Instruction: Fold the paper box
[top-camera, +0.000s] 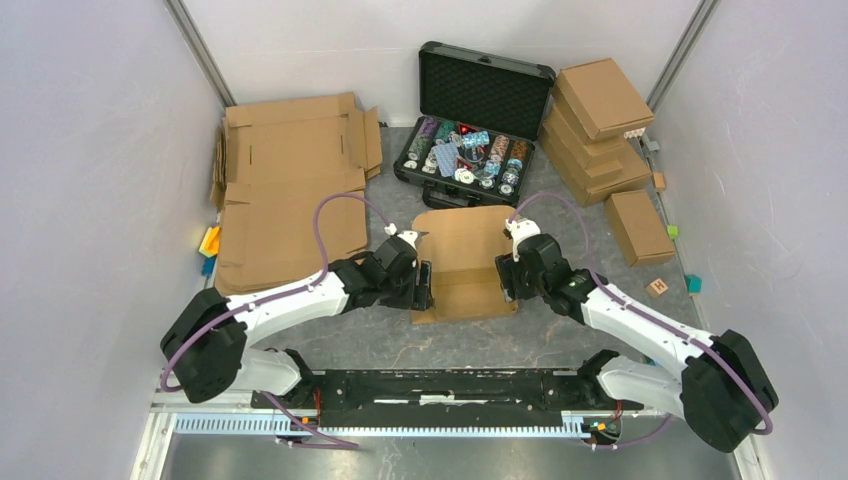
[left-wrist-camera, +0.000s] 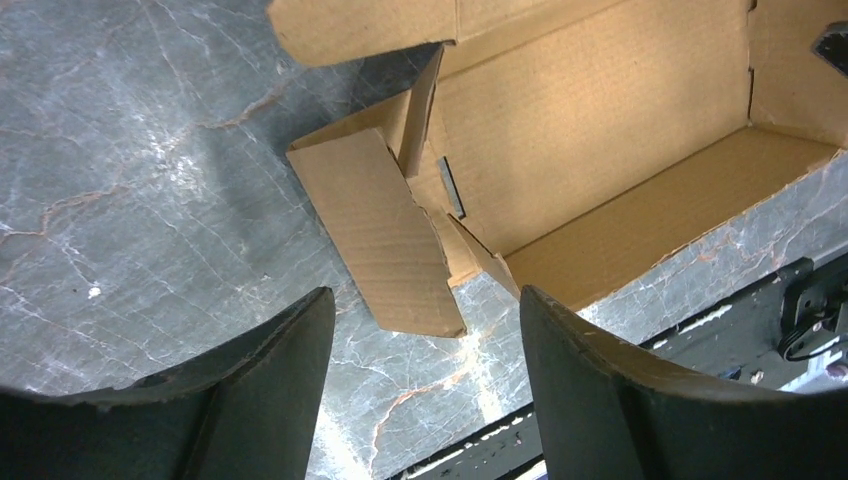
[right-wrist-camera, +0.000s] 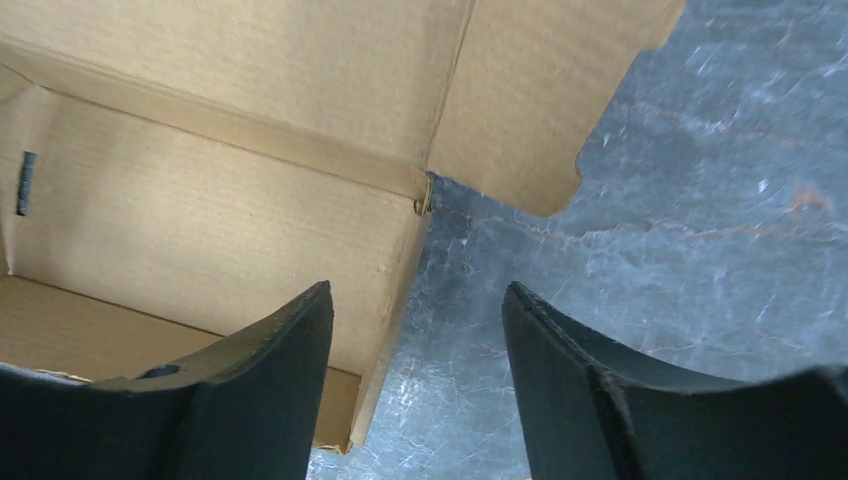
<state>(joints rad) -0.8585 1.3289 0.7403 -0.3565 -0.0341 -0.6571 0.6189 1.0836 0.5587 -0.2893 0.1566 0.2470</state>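
Observation:
The paper box (top-camera: 465, 262) lies open at the table's centre with its walls partly raised. My left gripper (top-camera: 424, 286) is at its left side. In the left wrist view the box (left-wrist-camera: 600, 130) has a loose side flap (left-wrist-camera: 385, 235) pointing toward my left gripper (left-wrist-camera: 425, 295), which is open and holds nothing. My right gripper (top-camera: 503, 280) is at the box's right side. In the right wrist view my right gripper (right-wrist-camera: 416, 288) is open, with the edge of the box's right wall (right-wrist-camera: 395, 290) between the jaws, not clamped. A rounded flap (right-wrist-camera: 540, 90) sticks out beyond it.
An open black case (top-camera: 470, 150) of poker chips stands just behind the box. Large flat cardboard sheets (top-camera: 290, 190) lie at the left. Folded brown boxes (top-camera: 600, 120) are stacked at the back right, with one more (top-camera: 638, 225) nearer. Small coloured blocks (top-camera: 658, 287) lie by the right wall.

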